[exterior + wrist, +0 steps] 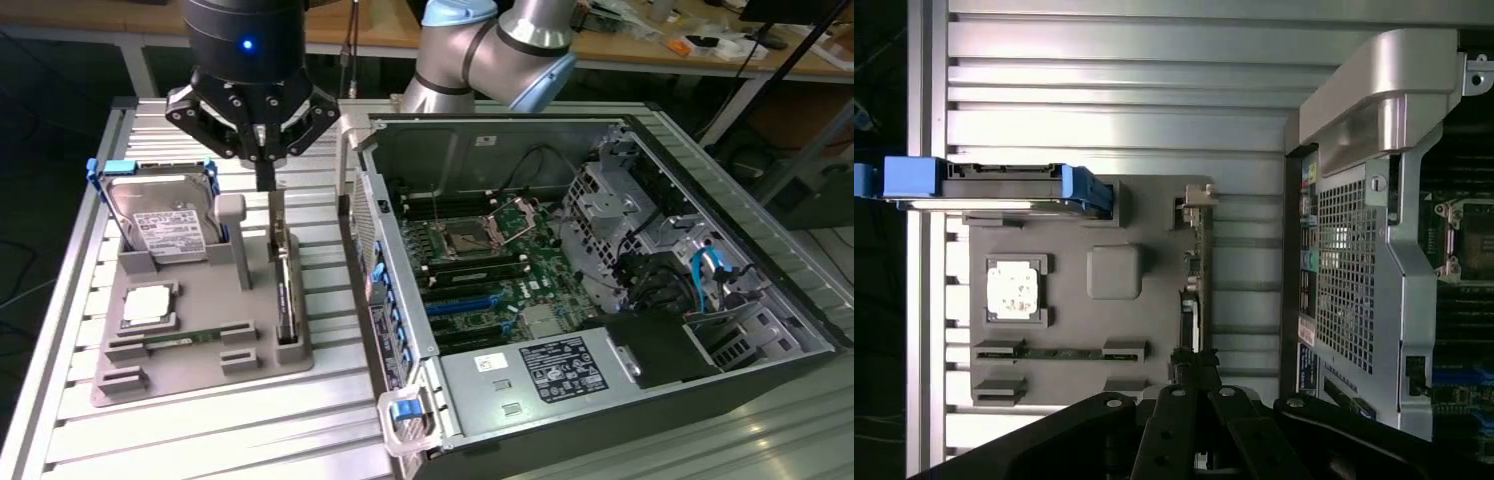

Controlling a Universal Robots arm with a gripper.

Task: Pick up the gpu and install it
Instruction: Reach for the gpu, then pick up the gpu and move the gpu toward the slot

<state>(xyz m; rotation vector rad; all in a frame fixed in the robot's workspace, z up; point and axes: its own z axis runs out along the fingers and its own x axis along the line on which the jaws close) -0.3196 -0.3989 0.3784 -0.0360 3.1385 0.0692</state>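
The gpu (283,292) stands edge-on as a thin dark strip in a slot of the grey parts holder (200,375), with its silver bracket end toward the back. My gripper (267,186) hangs above the card, forward of its rear end, fingers shut together; contact with the card cannot be made out. In the wrist view the gpu (1197,270) runs as a narrow strip up from my gripper (1194,362), whose dark fingers meet over the card's near end. The open computer case (574,280) lies at the exterior view's right, its green motherboard (494,270) exposed.
On the holder sit a silver hard drive (160,228) in a blue bracket, a square processor (147,305), a narrow green memory stick (180,340) and a grey upright post (234,232). The case's wall (1354,260) rises close beside the holder. Ribbed aluminium table (200,440) surrounds it.
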